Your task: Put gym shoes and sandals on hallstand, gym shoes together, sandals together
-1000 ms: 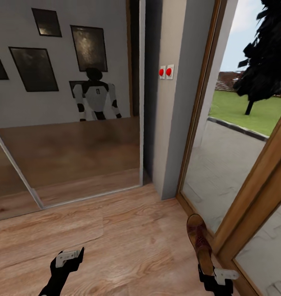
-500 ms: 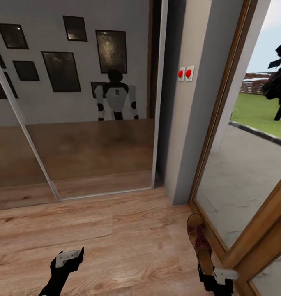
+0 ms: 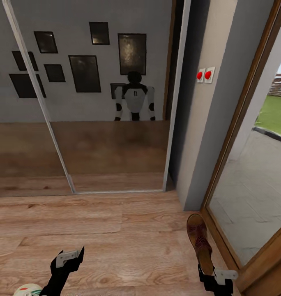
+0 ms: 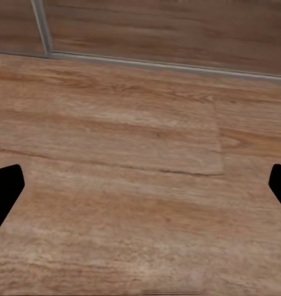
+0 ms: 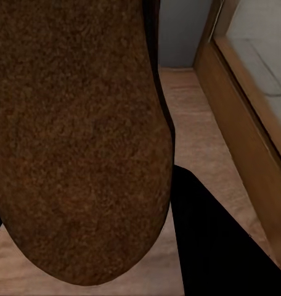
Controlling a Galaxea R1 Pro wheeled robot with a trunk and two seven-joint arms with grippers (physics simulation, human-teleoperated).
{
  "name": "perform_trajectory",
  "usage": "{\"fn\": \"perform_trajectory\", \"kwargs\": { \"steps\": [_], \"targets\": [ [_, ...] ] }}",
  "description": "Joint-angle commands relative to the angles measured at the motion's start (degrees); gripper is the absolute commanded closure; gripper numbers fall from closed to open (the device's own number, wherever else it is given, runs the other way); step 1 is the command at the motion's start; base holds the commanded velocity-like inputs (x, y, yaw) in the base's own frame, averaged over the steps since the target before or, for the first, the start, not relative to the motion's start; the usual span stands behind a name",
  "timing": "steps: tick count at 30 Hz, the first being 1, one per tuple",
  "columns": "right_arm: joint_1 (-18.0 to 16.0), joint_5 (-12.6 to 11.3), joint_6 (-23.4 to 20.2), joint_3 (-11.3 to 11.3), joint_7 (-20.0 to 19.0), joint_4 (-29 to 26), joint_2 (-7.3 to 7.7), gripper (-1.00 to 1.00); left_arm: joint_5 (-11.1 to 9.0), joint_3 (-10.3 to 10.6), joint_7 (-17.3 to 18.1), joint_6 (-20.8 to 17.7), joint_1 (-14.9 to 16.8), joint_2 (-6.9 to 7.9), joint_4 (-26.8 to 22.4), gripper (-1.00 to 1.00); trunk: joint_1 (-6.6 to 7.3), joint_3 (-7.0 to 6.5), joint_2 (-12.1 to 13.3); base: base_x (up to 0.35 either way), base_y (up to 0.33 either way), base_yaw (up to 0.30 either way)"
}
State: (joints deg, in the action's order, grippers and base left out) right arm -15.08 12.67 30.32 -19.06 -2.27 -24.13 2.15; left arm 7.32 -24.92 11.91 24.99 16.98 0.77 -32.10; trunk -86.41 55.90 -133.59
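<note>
Sandal carried in the right gripper while the view swings left along the mirrored wardrobe.

Since a second ago the whole picture has shifted: the camera has turned, so the mirrored wardrobe [image 3: 111,123] now spans most of the far side, the glass door [image 3: 255,172] has slid to the right edge, and a gym shoe [image 3: 27,290] has come in at the near left corner on the corridor floor [image 3: 128,230]. The right gripper [image 3: 216,279] is clamped on one sandal [image 3: 200,242], which points away from the robot just beside the door's wooden frame. The left gripper [image 3: 68,259] hangs spread wide with nothing between its fingers, with bare planks between it and the wardrobe's bottom rail.
</note>
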Motion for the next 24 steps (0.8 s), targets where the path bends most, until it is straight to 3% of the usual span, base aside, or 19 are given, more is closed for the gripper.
{"fn": "perform_trajectory", "kwargs": {
  "steps": [1, 11, 24],
  "targets": [
    [0.0, 0.3, 0.2, -0.5, -0.4, 0.0, -0.04, 1.00, 0.6, -0.5, 0.4, 0.2, 0.1, -0.07, 0.0, -1.00, 0.01, 0.01, 0.0, 0.014, -0.268, 0.277],
    [0.0, 0.3, 0.2, -0.5, -0.4, 0.0, -0.04, 1.00, 0.6, -0.5, 0.4, 0.2, 0.1, -0.04, 0.0, -1.00, 0.01, -0.31, 0.0, 0.108, -0.248, 0.277],
    [0.0, 0.3, 0.2, -0.5, -0.4, 0.0, -0.04, 1.00, 0.5, -0.5, 0.4, 0.2, 0.1, 0.12, 0.0, -1.00, 0.01, -0.73, 0.0, 0.082, -0.056, 0.277]
  ]
}}
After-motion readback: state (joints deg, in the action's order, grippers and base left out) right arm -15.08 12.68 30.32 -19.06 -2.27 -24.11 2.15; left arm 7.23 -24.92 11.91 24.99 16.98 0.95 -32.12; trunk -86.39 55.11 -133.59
